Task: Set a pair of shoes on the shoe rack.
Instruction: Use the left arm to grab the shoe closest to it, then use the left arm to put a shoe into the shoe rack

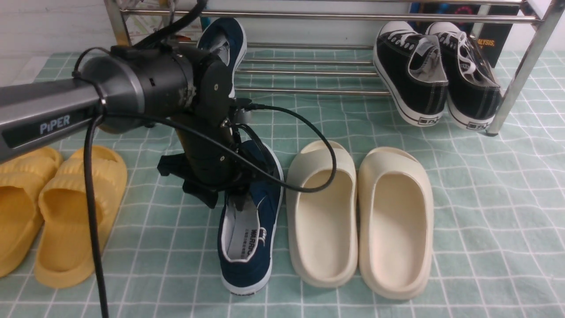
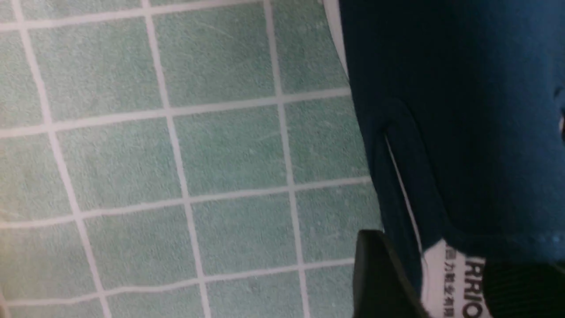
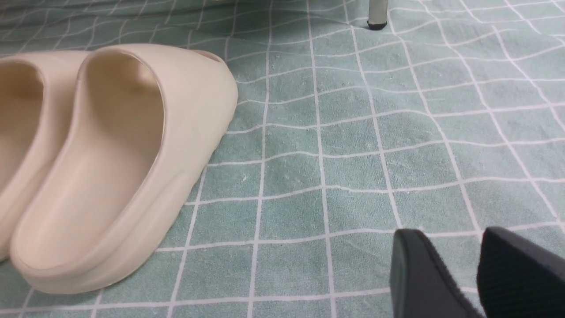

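One navy shoe (image 1: 251, 238) lies on the green checked mat, toe toward the shoe rack (image 1: 309, 17). The other navy shoe (image 1: 227, 37) rests on the rack's bars at the left, partly hidden by my left arm. My left gripper (image 1: 229, 198) is down at the floor shoe's opening. In the left wrist view the left gripper (image 2: 435, 251) straddles that shoe (image 2: 463, 132): one finger outside its side wall, the other over the white insole, with a gap still showing. My right gripper (image 3: 452, 234) hovers open over bare mat, holding nothing.
Cream slides (image 1: 359, 216) lie just right of the floor shoe, close to my right gripper (image 3: 119, 168). Yellow slides (image 1: 57, 212) lie at the left. Black sneakers (image 1: 435, 73) lean on the rack's right end. A rack leg (image 3: 377, 15) stands beyond the right gripper.
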`<state>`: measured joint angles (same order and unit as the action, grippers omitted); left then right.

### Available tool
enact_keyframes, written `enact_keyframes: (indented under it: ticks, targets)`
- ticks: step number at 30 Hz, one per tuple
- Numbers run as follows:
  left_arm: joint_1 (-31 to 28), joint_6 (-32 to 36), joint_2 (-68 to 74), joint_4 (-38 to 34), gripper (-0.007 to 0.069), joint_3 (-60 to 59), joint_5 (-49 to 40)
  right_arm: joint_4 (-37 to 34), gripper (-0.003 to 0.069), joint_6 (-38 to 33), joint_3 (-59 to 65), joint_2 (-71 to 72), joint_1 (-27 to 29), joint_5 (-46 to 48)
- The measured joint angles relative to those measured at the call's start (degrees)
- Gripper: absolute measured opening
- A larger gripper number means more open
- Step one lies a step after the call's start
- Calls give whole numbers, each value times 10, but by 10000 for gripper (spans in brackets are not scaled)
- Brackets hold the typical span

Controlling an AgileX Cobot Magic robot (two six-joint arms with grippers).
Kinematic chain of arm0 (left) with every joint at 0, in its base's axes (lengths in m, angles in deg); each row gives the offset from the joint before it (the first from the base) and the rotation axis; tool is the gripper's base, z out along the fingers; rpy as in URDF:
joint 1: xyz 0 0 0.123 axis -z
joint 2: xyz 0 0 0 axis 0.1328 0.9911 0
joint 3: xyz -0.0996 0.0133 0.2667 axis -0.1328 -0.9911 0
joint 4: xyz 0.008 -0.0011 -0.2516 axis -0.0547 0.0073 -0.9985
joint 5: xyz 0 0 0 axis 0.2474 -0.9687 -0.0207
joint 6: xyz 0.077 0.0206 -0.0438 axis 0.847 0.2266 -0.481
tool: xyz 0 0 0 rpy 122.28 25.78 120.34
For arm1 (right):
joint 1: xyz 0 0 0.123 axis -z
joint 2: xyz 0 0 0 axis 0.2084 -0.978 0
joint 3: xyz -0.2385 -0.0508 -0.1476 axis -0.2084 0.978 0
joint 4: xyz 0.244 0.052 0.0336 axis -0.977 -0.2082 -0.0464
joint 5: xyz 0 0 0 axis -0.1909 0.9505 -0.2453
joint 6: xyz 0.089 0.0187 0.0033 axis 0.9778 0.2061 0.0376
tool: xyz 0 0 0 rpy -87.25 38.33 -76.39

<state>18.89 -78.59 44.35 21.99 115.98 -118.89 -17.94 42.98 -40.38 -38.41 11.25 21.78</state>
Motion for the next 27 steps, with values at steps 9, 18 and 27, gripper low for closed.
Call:
enact_keyframes:
  ticks: [9,18,27]
  targets:
    - [0,0,38,0,32,-1,2,0,239,0,0,0,0,0]
    - [0,0,2,-5,1,64,-40,0,239,0,0,0,0,0]
    - [-11,19,91,-45,1,321,-54,0,239,0,0,0,0,0]
